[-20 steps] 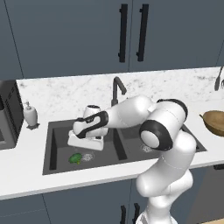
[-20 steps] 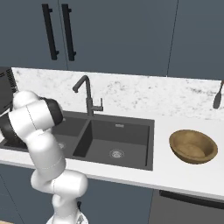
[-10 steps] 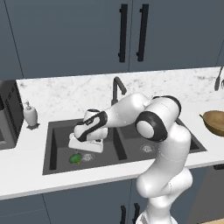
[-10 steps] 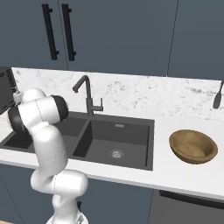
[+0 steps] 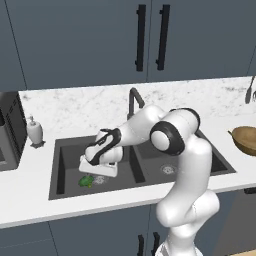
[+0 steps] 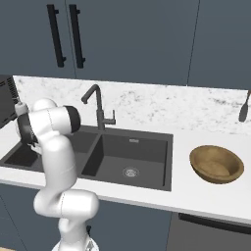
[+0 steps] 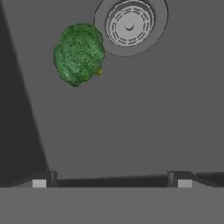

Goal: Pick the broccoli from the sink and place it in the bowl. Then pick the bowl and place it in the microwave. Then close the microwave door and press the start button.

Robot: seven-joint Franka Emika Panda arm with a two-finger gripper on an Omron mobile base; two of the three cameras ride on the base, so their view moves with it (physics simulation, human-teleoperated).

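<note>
The broccoli (image 5: 86, 181) lies on the floor of the left basin of the sink (image 5: 65, 155), beside the round silver drain (image 7: 129, 24). In the hand view the broccoli (image 7: 78, 53) sits up and to the left, well ahead of the finger tips (image 7: 41, 180). My gripper (image 5: 96, 172) hangs low inside that basin, just right of and above the floret, open and with nothing between its fingers (image 7: 111, 180). The brown bowl (image 6: 216, 163) stands on the counter right of the sink (image 6: 147, 147). The microwave (image 5: 7, 132) shows at the far left edge.
The dark curved faucet (image 5: 134, 100) rises behind the divider between the basins, close to my forearm. A white soap dispenser (image 5: 34, 131) stands left of the sink. A dark utensil (image 6: 243, 108) hangs at the back right. Basin walls enclose the hand.
The hand has sunk lower into the left basin, closer to the broccoli, and the elbow has swung left. The broccoli and bowl have not moved.
</note>
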